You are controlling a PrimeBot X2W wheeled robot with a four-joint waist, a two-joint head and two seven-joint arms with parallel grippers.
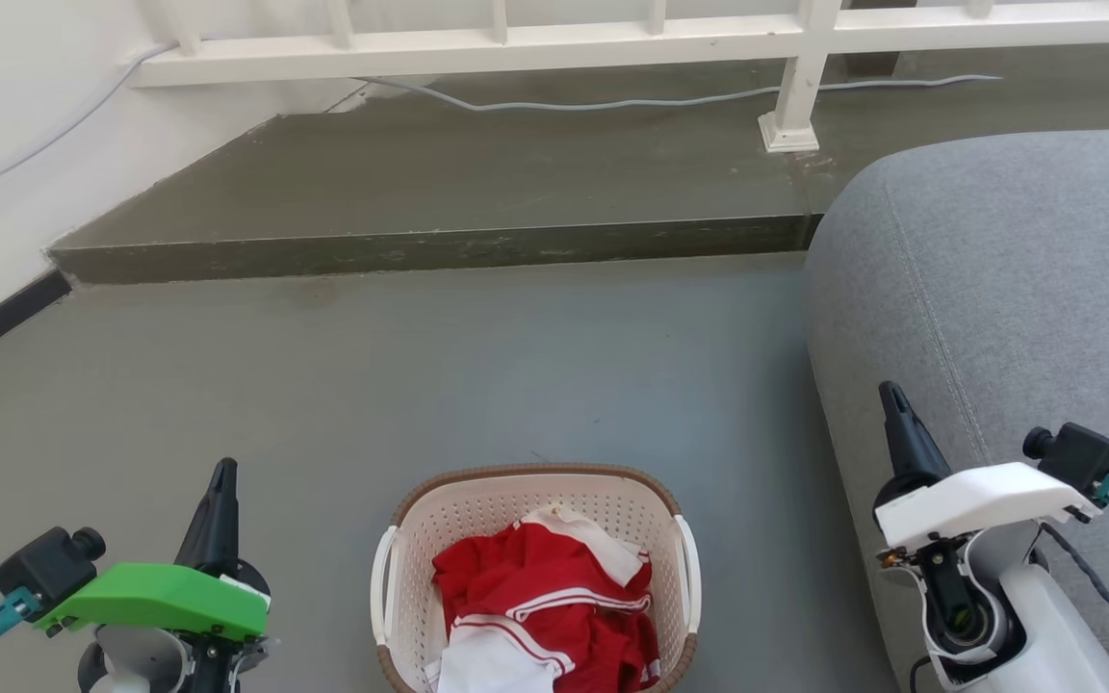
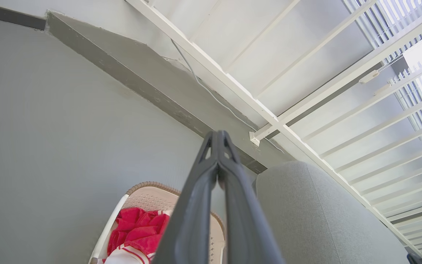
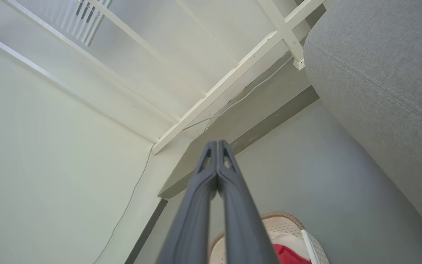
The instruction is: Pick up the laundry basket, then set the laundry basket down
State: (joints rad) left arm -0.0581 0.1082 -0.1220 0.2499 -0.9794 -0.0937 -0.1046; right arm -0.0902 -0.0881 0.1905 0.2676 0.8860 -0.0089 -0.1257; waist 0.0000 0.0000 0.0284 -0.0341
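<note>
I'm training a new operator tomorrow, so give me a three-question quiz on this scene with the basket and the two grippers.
1. True or false: the laundry basket stands on the grey sofa.
2. What lies in the basket? A) red and white clothes B) blue towels C) nothing
3. Fill in: the jaws of the left gripper and the right gripper are both ____.
Key: 1 false, it stands on the floor beside the sofa; 2 A; 3 shut.
</note>
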